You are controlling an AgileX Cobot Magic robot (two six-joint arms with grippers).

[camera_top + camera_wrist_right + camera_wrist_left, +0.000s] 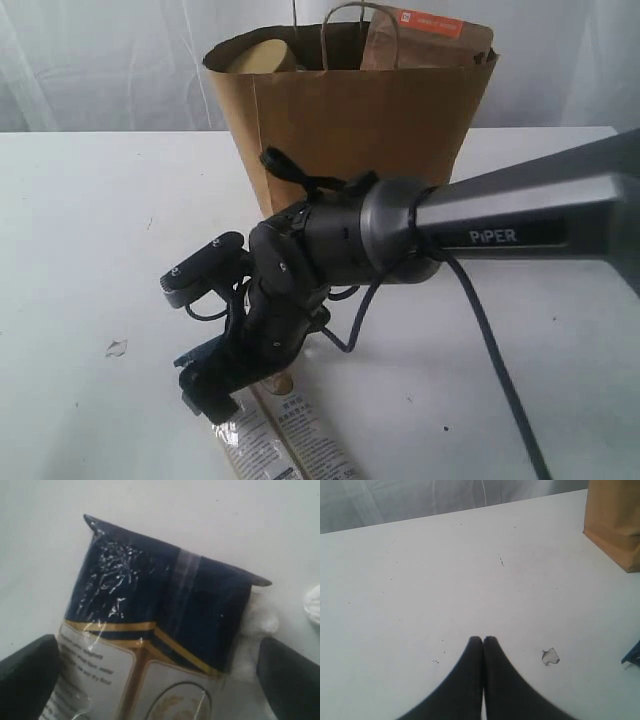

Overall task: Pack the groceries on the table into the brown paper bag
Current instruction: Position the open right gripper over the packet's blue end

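Two fingers of the right tool [157, 680] are standing wide apart, one on either side of the long blue-topped noodle packet [160, 605] lying flat on the surface [80, 220]. The left tool [483, 641] is hanging pressed together. Behind, the brown paper bag [350, 130] is standing upright, holding the red-labelled pouch [430, 40].

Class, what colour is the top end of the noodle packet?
The noodle packet top is dark blue, gold-striped below; best seen in the right wrist view.
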